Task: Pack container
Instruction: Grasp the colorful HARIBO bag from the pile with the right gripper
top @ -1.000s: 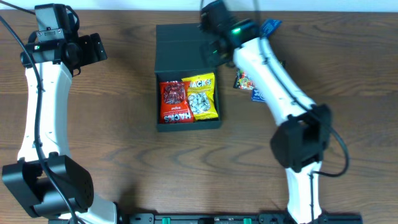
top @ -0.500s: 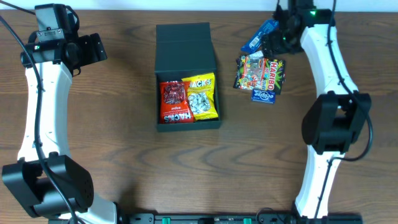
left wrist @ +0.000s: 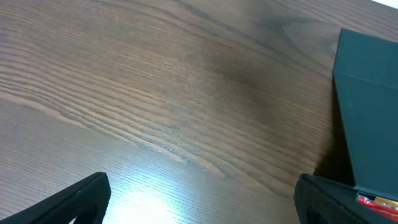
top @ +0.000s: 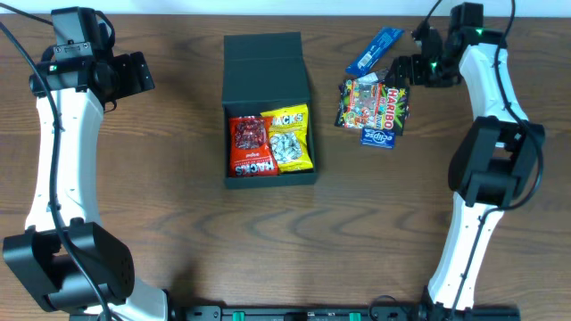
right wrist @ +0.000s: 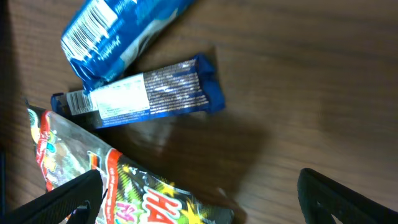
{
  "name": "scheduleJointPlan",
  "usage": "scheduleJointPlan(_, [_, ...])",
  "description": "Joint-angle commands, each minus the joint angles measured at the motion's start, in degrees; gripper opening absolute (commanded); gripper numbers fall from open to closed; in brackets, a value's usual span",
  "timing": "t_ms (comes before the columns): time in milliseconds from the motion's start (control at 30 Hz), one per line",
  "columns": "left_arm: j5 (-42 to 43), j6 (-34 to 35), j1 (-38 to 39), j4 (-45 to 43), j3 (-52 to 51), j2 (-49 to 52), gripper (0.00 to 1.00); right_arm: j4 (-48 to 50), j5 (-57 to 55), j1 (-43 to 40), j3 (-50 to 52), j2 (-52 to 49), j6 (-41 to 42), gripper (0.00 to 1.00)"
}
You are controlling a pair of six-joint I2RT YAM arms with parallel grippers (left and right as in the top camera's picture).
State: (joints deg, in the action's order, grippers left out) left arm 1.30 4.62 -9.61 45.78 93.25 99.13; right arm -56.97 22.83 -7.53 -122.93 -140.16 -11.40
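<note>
right pincer point(top: 406, 69) gapes beside haribo bag point(top: 375, 105); container point(top: 266, 67) holds two packets point(top: 252, 147)

One container point(top: 266, 62), inside one red packet point(top: 252, 147), one yellow packet point(top: 291, 140), outside one Haribo bag point(top: 375, 105), two long blue packets point(top: 374, 50), one small blue packet point(top: 378, 137).

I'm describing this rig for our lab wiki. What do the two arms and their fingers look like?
Both arms have white tubular links joined by bulky black joint housings, with thin black cables running alongside. The left gripper and right gripper are black and boxy; a green light glows near the right wrist. The fingers are matte black.
</note>
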Motion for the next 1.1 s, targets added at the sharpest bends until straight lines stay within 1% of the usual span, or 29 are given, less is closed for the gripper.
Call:
scheduleJointPlan(0, [-0.39,1.40,-0.17,0.28,0.61,0.59,0.95,-0.52,6.75,0.00,0.00,-2.43,-2.16,0.98])
scheduleJointPlan(100, [-0.39,1.90,-0.17,0.31,0.61,0.59,0.95,-1.33,10.29,0.00,0.00,-3.13,-4.15,0.92])
scheduleJointPlan(200, [-0.39,2.27,-0.17,0.31,0.61,0.59,0.96,-1.95,12.63,0.13,0.00,-3.13,-5.46,0.91])
scheduleJointPlan(300, [-0.39,2.27,-0.17,0.31,0.61,0.59,0.95,-2.91,13.73,0.11,0.00,-3.13,-5.62,0.86])
scheduleJointPlan(433, [-0.39,2.25,-0.17,0.28,0.61,0.59,0.95,-4.59,15.21,0.24,0.00,-3.13,-6.54,0.70])
scheduleJointPlan(500, [-0.39,2.25,-0.17,0.28,0.61,0.59,0.96,-6.05,15.58,0.28,0.00,-3.13,-7.63,0.64])
scheduleJointPlan(667, [-0.42,2.25,-0.17,0.26,0.61,0.59,0.95,-10.21,15.61,0.68,0.00,-3.10,-11.23,0.61])
scheduleJointPlan(767, [-0.42,2.25,-0.17,0.24,0.61,0.59,0.95,-12.39,15.58,1.20,0.00,-3.10,-13.70,0.56])
scheduleJointPlan(833, [-0.39,2.25,-0.17,0.26,0.61,0.59,0.95,-13.09,15.58,1.53,0.00,-3.10,-14.58,0.50])
scheduleJointPlan(867, [-0.39,2.25,-0.17,0.26,0.61,0.59,0.95,-13.35,15.58,1.75,0.00,-3.10,-15.10,0.40])
scheduleJointPlan(967, [-0.39,2.25,-0.17,0.28,0.61,0.59,0.95,-13.35,15.52,2.36,0.00,-3.10,-15.30,0.20])
scheduleJointPlan(1000, [-0.39,2.25,-0.17,0.31,0.61,0.59,0.95,-13.35,15.54,2.54,0.00,-3.10,-15.30,0.08])
scheduleJointPlan(1033, [-0.39,2.25,-0.17,0.31,0.61,0.59,0.95,-13.38,15.52,2.71,0.00,-3.10,-15.30,0.02])
scheduleJointPlan(1067, [-0.39,2.25,-0.17,0.31,0.61,0.59,0.95,-13.35,15.54,2.86,0.00,-3.10,-15.28,0.02])
